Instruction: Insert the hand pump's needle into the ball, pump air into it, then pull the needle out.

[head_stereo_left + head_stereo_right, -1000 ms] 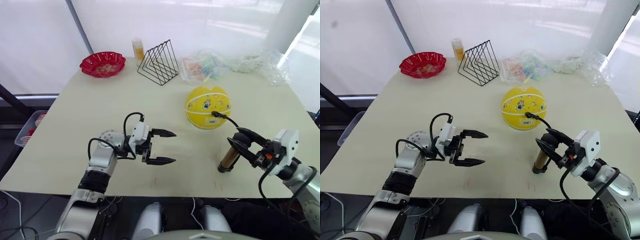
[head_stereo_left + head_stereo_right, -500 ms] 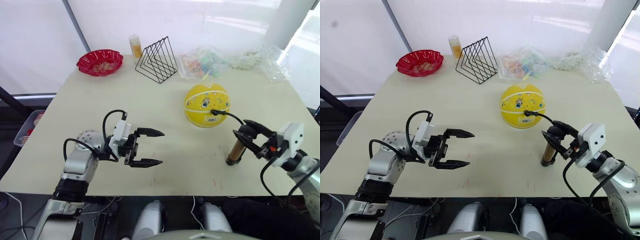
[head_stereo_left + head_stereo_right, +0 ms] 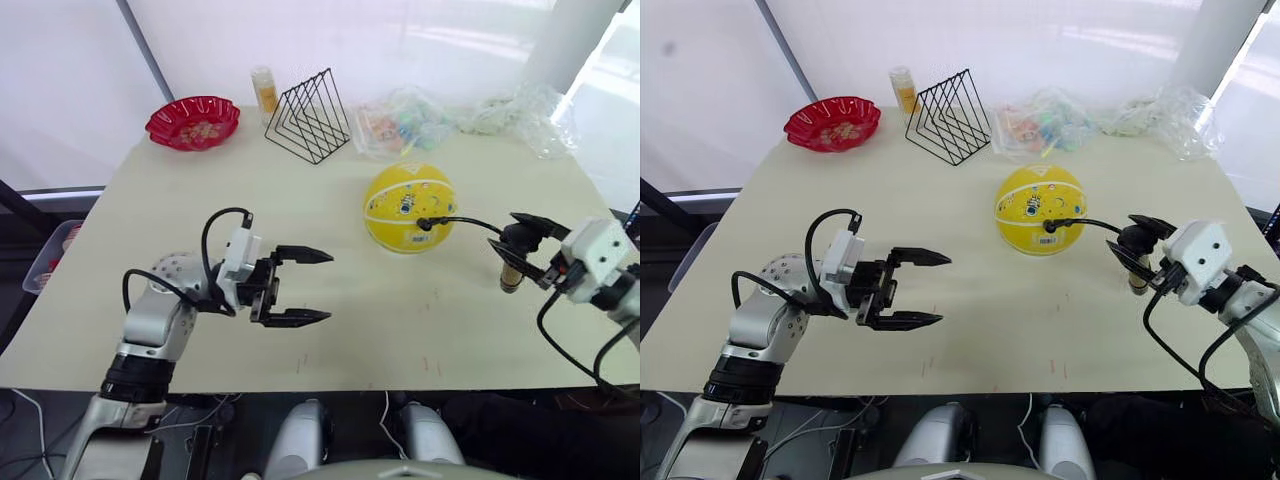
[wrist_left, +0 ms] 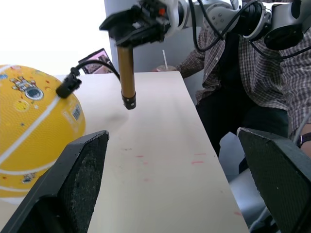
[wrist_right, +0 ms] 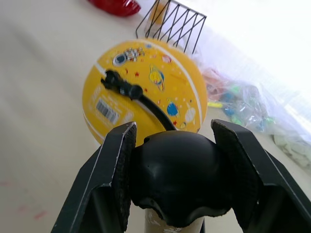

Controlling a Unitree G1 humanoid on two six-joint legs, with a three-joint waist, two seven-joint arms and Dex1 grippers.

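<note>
Left gripper (image 3: 305, 286) hovers over the table (image 3: 350, 330) with fingers spread, grasping nothing. Right gripper (image 3: 522, 244) is clenched on the hand pump (image 4: 126, 73), lifted upright above the table. Its hose runs to the needle (image 5: 119, 85), seated in the ball (image 3: 408, 207), resting mid-table. Farther back stand a wire rack (image 3: 308, 115) and red bowl (image 3: 192, 121).

Yellow ball (image 3: 408, 207) sits on the table, needle (image 3: 424, 224) plugged in; bronze hand pump (image 4: 126, 73) hangs upright, lifted.
</note>
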